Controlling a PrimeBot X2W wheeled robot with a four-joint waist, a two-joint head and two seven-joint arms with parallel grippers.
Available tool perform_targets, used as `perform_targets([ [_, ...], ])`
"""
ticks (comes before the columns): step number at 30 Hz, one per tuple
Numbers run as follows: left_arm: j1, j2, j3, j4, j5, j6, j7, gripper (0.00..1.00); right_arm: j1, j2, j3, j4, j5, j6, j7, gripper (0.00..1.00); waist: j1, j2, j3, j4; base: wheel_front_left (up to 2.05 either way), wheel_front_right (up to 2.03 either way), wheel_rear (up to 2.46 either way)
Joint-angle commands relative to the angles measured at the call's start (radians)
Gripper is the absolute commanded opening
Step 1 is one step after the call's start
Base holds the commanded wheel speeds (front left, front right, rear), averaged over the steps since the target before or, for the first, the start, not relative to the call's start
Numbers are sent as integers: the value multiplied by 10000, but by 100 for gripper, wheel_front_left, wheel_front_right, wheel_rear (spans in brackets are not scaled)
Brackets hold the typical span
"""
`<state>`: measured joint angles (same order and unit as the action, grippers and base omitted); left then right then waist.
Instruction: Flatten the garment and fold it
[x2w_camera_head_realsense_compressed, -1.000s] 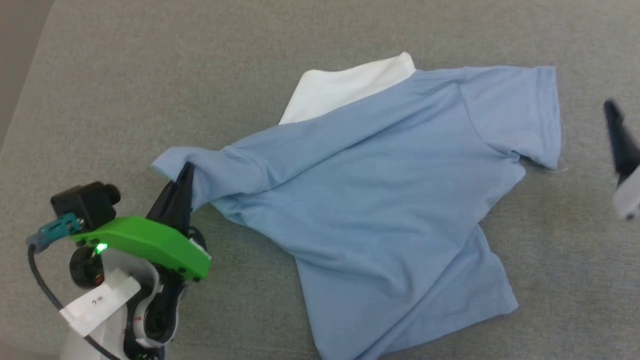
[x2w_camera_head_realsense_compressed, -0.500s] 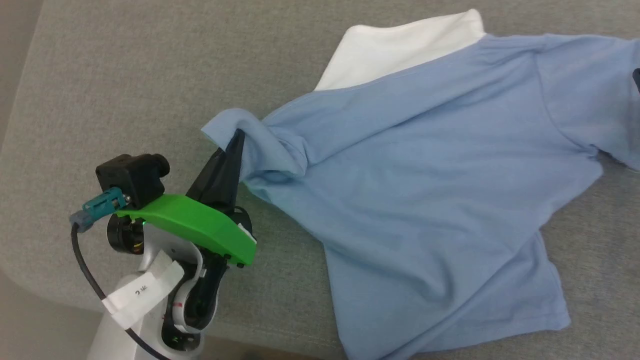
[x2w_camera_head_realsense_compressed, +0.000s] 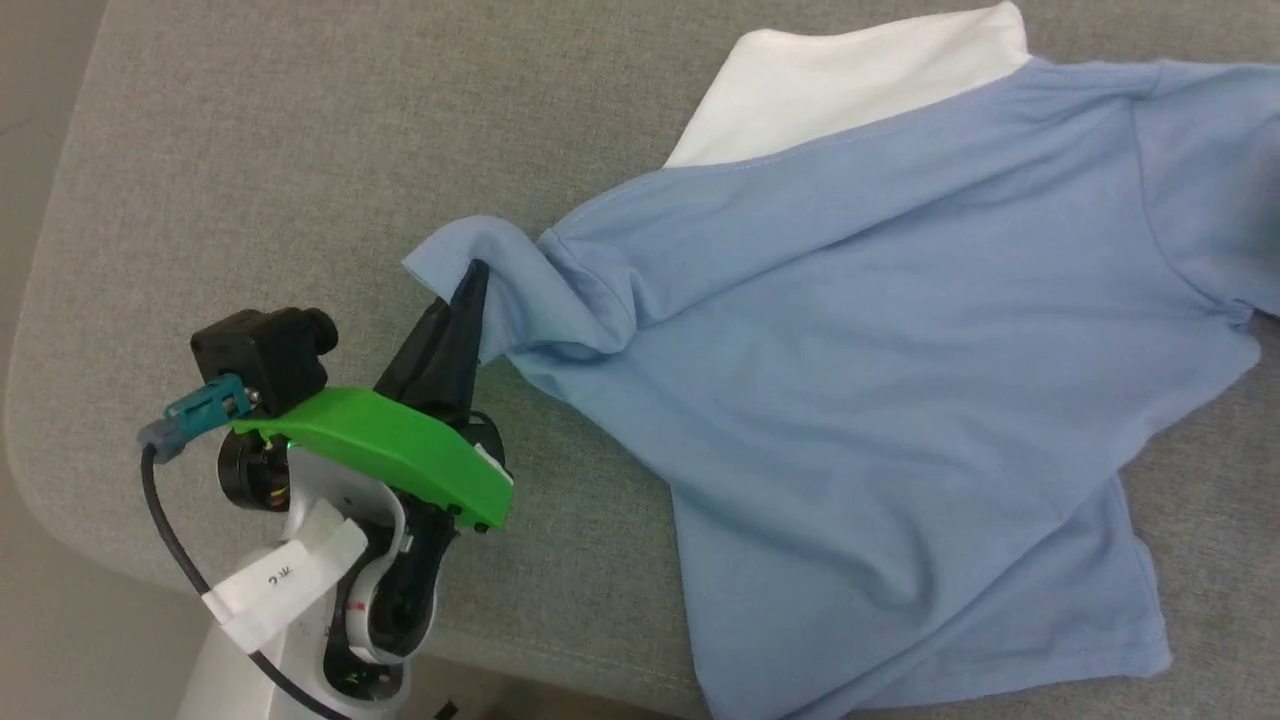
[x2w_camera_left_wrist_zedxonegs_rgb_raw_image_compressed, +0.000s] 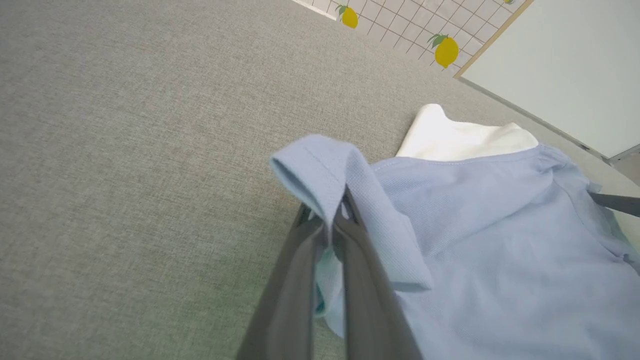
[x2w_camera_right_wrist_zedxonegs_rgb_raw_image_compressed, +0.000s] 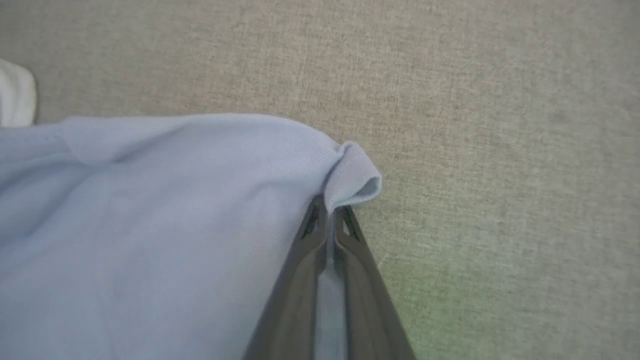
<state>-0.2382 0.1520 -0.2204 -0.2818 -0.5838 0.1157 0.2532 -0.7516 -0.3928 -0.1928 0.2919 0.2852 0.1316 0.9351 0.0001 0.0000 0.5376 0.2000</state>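
Observation:
The garment (x2w_camera_head_realsense_compressed: 850, 350), a light blue short-sleeved shirt with a white section (x2w_camera_head_realsense_compressed: 850, 85), lies spread and creased on the grey surface. My left gripper (x2w_camera_head_realsense_compressed: 474, 275) is shut on the hem of its left sleeve, which folds over the fingertips. In the left wrist view the sleeve hem (x2w_camera_left_wrist_zedxonegs_rgb_raw_image_compressed: 320, 170) drapes over my left gripper (x2w_camera_left_wrist_zedxonegs_rgb_raw_image_compressed: 332, 220). In the right wrist view my right gripper (x2w_camera_right_wrist_zedxonegs_rgb_raw_image_compressed: 327, 210) is shut on the other sleeve's curled edge (x2w_camera_right_wrist_zedxonegs_rgb_raw_image_compressed: 355, 180), with the garment (x2w_camera_right_wrist_zedxonegs_rgb_raw_image_compressed: 150, 225) stretching left.
The grey fabric surface (x2w_camera_head_realsense_compressed: 250, 180) has a rounded corner (x2w_camera_head_realsense_compressed: 40, 480) at the lower left, with pale floor beyond. A lemon-patterned tiled wall (x2w_camera_left_wrist_zedxonegs_rgb_raw_image_compressed: 445, 50) and a pale panel (x2w_camera_left_wrist_zedxonegs_rgb_raw_image_compressed: 565, 65) stand past the far edge. The other arm's dark finger (x2w_camera_left_wrist_zedxonegs_rgb_raw_image_compressed: 615, 204) shows at the right.
The head camera has shifted, so the shirt sits further right and higher. My right gripper, open and off the shirt a second ago, is now shut on the sleeve. The left grip is unchanged.

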Motion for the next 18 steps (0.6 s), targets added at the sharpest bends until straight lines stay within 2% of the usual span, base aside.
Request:
perform_targets([
  [1,-71,-83,67,39,-68,35,-68,0,420,232,133,82,144,-9,-95,0,-1,0,-309,-205,0,0,0],
  [10,-214,-122,235,667,-138,-170,-701,0,1223,837,-112,-601,1185,-9,-2259,0,-1,0,-1436,-796,0,0,0],
  [14,-1089,248,233,1008,49,-274,-298,0,1101,994,18,-729,1350,-9,-2958,0,-1,0,-2179,-1126,0,0,0],
  [18,-2587,726,146,1661,302,-367,549,0,416,1118,413,-439,1077,-9,-3542,0,-1,0,-2984,-1460,0,0,0],
])
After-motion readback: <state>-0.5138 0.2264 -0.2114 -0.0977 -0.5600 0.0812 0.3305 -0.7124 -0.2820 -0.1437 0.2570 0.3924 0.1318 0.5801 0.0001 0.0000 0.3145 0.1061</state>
